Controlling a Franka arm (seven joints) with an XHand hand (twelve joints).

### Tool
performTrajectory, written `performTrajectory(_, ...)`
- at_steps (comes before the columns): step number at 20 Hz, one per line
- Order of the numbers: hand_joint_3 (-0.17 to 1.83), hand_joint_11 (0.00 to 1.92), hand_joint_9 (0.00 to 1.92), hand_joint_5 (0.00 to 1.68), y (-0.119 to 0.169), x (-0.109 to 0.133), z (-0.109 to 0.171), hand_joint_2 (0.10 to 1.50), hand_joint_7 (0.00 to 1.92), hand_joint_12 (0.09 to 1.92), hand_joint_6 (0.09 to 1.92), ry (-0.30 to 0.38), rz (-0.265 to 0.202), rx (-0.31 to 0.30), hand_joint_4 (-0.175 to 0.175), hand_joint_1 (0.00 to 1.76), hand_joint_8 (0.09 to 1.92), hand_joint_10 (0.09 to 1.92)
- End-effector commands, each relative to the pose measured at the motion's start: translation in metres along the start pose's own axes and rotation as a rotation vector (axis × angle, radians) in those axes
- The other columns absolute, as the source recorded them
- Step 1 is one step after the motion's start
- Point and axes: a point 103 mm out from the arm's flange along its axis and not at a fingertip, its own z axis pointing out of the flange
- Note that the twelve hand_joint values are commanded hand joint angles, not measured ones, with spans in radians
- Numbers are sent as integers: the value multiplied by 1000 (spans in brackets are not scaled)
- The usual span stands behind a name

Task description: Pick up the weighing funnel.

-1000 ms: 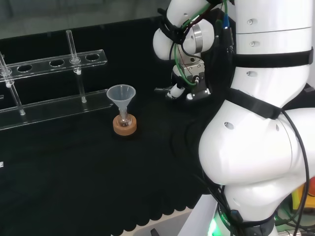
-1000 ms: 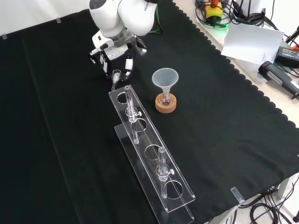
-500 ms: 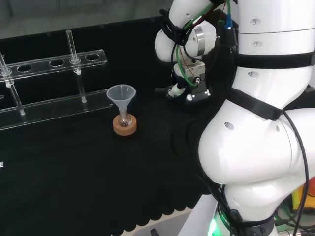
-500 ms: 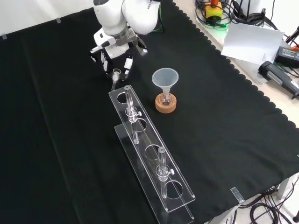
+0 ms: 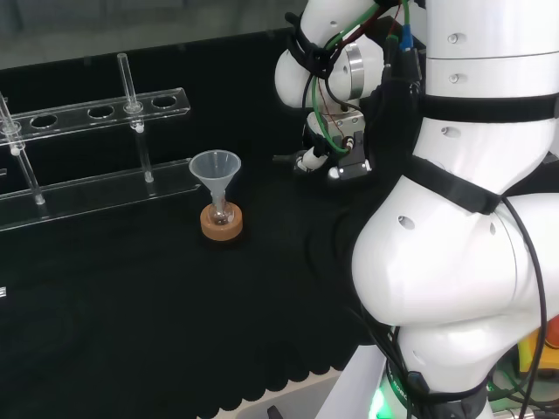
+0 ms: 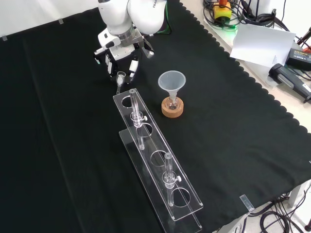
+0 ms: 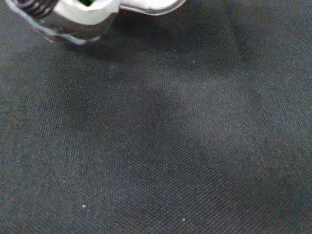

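The weighing funnel [image 6: 120,76] is a small clear piece with a short stem pointing down the front view, just beyond the far end of the rack. The black and white hand [image 6: 119,54] hangs over it from the view's top, with fingers [image 6: 132,67] curled down on both sides of it, pinching it. In the head view the hand [image 5: 334,155] sits left of the white arm links, and the weighing funnel [image 5: 285,160] sticks out from its fingertips to the left. The wrist view has black cloth [image 7: 161,146] below a blurred white part of the hand [image 7: 83,14].
The big funnel [image 6: 171,80] stands mouth up in a small flask on a cork ring [image 6: 172,110], right of the hand in the front view. A clear tube rack [image 6: 158,162] with two glass tubes runs toward the front edge. Papers and cables lie off the cloth at the right.
The hand has shifted slightly up and away with the weighing funnel between its fingers. The big funnel and the rack have not moved.
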Motion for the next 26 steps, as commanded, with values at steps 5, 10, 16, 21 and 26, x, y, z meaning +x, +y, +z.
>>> performTrajectory(5, 205, 0, 1165, 1357, -3, -2, -2, 859, 1564, 1549, 368, 20, 17, 2, 175, 1108, 87, 181)
performTrajectory(10, 208, 0, 1167, 1358, -5, -3, -12, 858, 1566, 1550, 365, 32, 21, -16, 175, 1108, 87, 180)
performTrajectory(16, 211, 0, 1168, 1360, -9, -5, -29, 856, 1571, 1553, 363, 21, 11, -31, 175, 1109, 87, 178)
performTrajectory(21, 215, 0, 1169, 1362, -20, -5, -47, 853, 1573, 1555, 359, 16, 11, -32, 175, 1110, 87, 176)
performTrajectory(26, 219, 0, 1170, 1364, -29, -4, -67, 851, 1575, 1556, 356, 11, 5, -49, 175, 1110, 87, 174)
